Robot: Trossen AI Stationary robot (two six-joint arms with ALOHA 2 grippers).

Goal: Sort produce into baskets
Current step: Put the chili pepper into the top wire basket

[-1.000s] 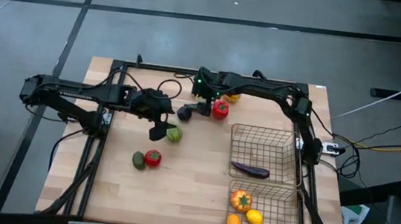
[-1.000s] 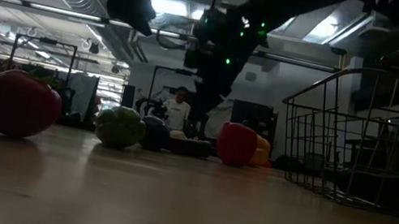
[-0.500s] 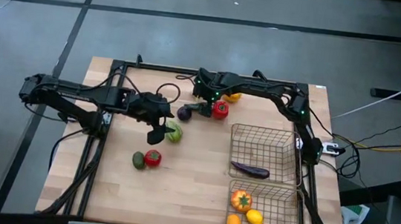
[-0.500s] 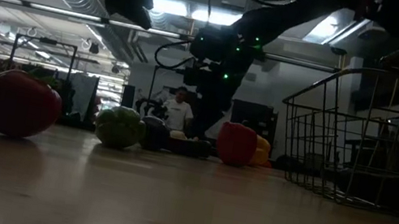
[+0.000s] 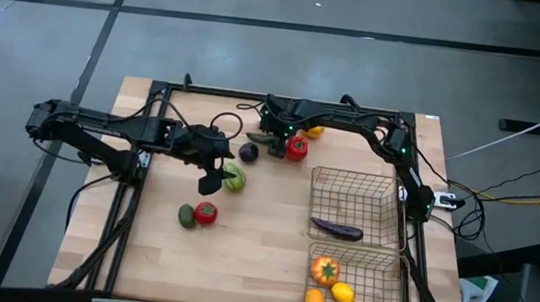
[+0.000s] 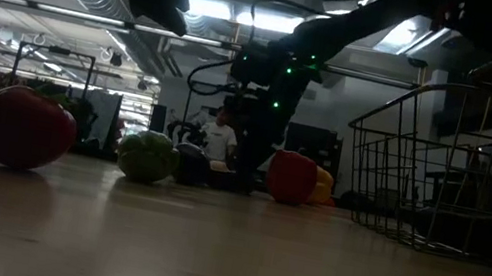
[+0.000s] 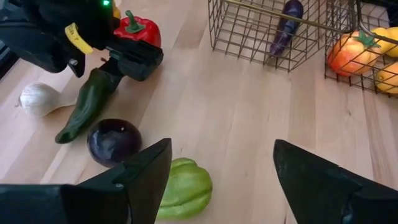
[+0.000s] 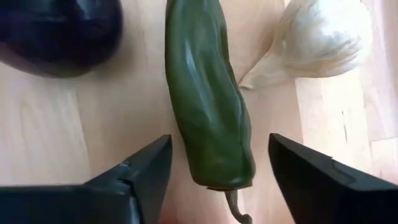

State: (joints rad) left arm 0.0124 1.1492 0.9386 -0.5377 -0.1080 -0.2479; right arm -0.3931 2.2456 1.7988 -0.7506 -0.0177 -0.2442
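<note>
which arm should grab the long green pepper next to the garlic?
Right. The right gripper is open with the long green pepper between its fingers, beside the garlic. The left gripper is open over the pale green squash, farther from it.

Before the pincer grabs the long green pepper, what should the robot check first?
1. Right pincer open: ok, fingers spread wide.
2. Long green pepper between its fingers: ok, centred.
3. Pepper clear of neighbours: ok, garlic and the round purple piece lie beside it, outside the fingers.
4. Pincer low enough to close: ok, down at the pepper.
5. Left pincer out of the way: ok, open above the light green piece.
6. Room in a basket: ok, it holds only one eggplant.
</note>
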